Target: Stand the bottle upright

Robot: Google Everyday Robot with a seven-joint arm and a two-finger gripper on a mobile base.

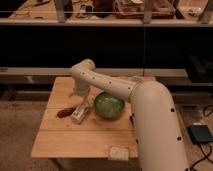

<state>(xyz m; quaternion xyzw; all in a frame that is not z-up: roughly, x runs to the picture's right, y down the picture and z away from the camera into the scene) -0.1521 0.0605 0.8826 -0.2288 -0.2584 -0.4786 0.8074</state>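
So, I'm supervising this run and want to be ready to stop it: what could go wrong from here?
The bottle lies on its side between the reddish object and the bowl, with the gripper close over it. A poor grasp might roll it into either neighbour. Stood up this near the bowl, it could tip over against the rim.

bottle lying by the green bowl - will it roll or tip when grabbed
The bottle lies on its side, so a nudge would probably roll it. It looks small and plastic, likely light. Slim, it may tip once upright. The gripper hangs just above it.
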